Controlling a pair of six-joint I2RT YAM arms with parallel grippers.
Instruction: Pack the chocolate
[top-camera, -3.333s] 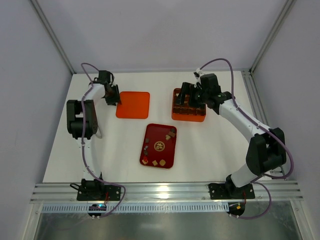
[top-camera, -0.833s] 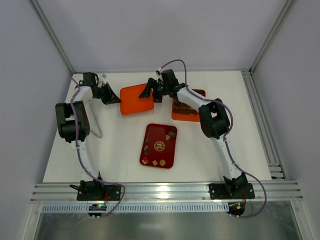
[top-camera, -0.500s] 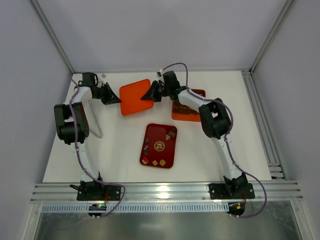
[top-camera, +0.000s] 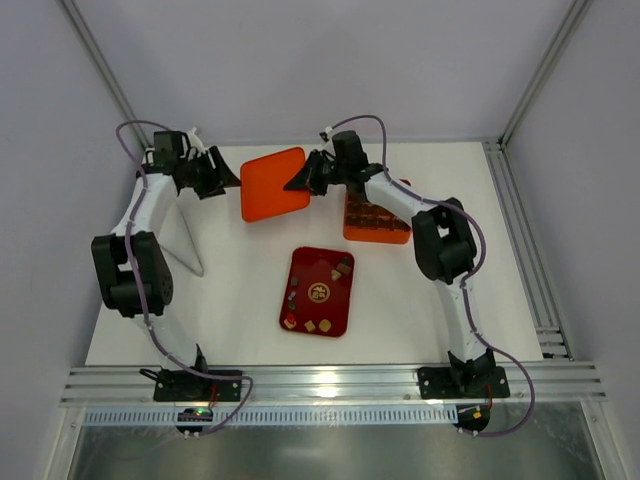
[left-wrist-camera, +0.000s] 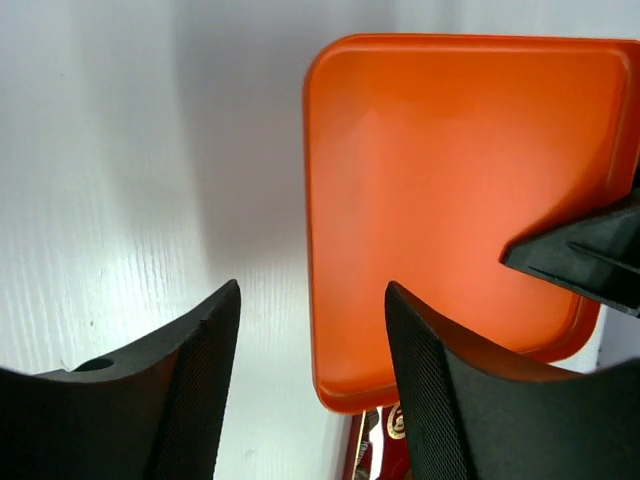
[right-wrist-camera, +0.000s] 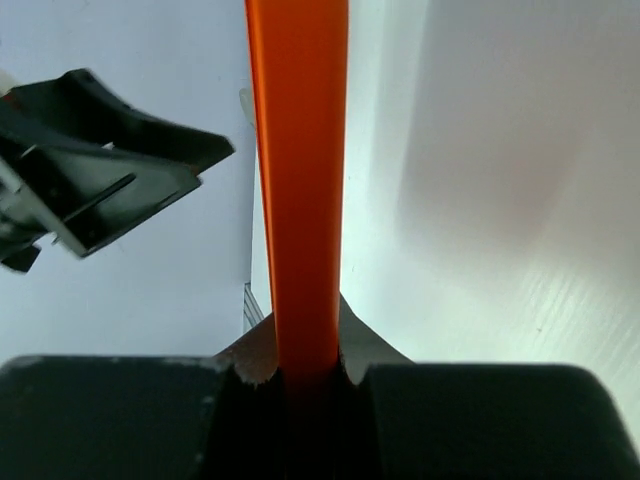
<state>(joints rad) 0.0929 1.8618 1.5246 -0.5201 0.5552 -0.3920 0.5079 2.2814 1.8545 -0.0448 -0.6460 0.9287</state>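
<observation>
Several small chocolate pieces (top-camera: 319, 293) lie on a dark red tray (top-camera: 310, 262); more dark ones fill cells of the orange box (top-camera: 377, 238). A flat orange lid (top-camera: 272, 183) hangs tilted above the table between both grippers. My right gripper (top-camera: 303, 180) is shut on the lid's right edge; in the right wrist view the lid (right-wrist-camera: 297, 150) runs edge-on out of the gripper (right-wrist-camera: 305, 370). My left gripper (top-camera: 228, 178) stands open just left of the lid, its fingers (left-wrist-camera: 200, 380) apart from the lid (left-wrist-camera: 460, 190), nothing between them.
The dark red tray sits mid-table, below the lid; its corner (left-wrist-camera: 385, 455) shows under the lid in the left wrist view. The orange box stands at the back right, under the right forearm. White walls and a metal rail bound the table.
My left gripper has opened, let go of the lid's left edge and risen. My right gripper has shut on the lid's right edge.
</observation>
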